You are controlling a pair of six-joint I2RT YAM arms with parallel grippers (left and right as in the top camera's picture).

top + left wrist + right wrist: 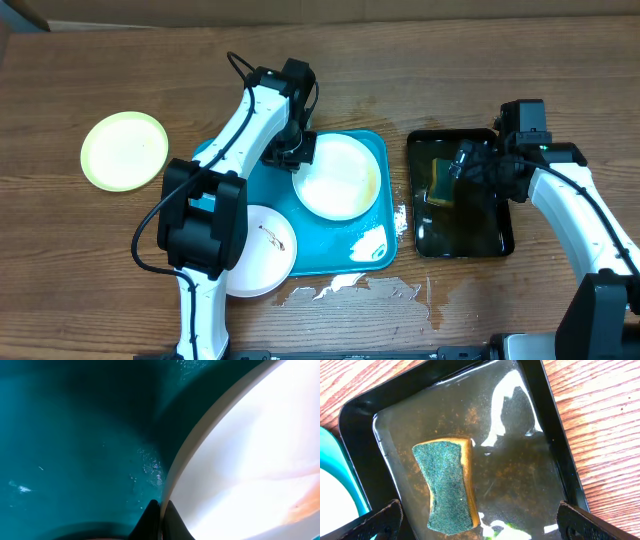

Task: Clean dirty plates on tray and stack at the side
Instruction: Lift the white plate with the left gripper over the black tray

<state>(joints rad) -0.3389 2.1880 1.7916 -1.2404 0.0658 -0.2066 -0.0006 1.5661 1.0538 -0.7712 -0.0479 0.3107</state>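
The teal tray point(372, 262) lies mid-table. A white plate point(340, 178) sits on its right half. My left gripper point(296, 156) is at that plate's left rim. In the left wrist view its fingers point(160, 510) are shut on the rim of the white plate point(250, 460), above the tray floor point(75, 435). A second white plate point(258, 255) with a small dark smear sits at the tray's front left, partly under the left arm. The yellow-green plate point(125, 150) lies on the table at the left. My right gripper point(470, 165) point(479, 512) is open and empty.
A black tray point(412, 190) point(350, 415) of dark water stands to the right of the teal tray. A green-topped yellow sponge point(440, 182) point(445, 485) lies in it, below the right gripper. White wet patches point(350, 290) spread over the table by the teal tray's front edge.
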